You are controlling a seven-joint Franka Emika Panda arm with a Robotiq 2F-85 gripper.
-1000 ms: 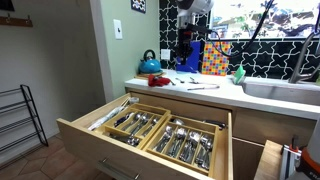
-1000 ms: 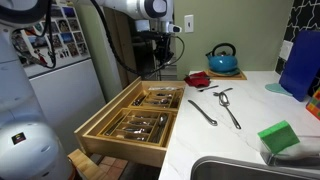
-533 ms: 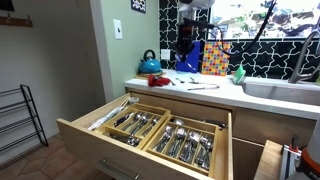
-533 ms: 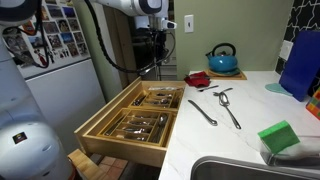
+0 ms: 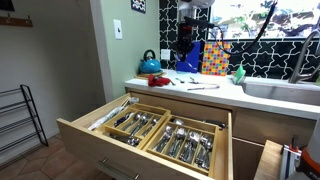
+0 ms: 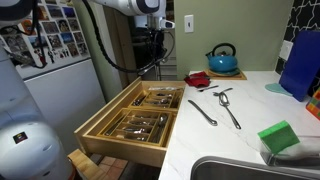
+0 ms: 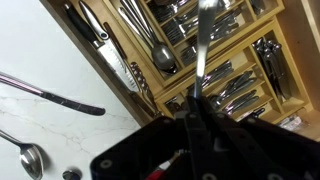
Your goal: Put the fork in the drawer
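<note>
**Q:** Wood at the front, is it?

**A:** Yes. A light-wood drawer [image 5: 85,138] stands pulled wide open, nearest the camera. It holds pale divider trays [image 5: 150,122] packed with silver cutlery.

**Q:** Where is the fork?

**A:** The fork [image 7: 200,45] hangs in the air over the drawer's trays, not touching them. The black gripper [image 7: 195,100] has its fingers clamped together on the handle. The far end of the fork is too blurred to show tines.

**Q:** What is beside the drawer?

**A:** A white stone countertop [image 6: 200,135] runs along its side. Several loose silver utensils [image 6: 203,111] lie on it, near each other. A green sponge [image 6: 278,136] sits by the rim of a sink [image 6: 240,170].

**Q:** And farther back?

**A:** A blue kettle [image 6: 222,58] stands at the rear of the counter, against a pale green wall. In an exterior view a dark wire rack [image 5: 15,115] stands on the floor, well apart from the drawer. A bright window [image 5: 245,20] shows behind the arm.
</note>
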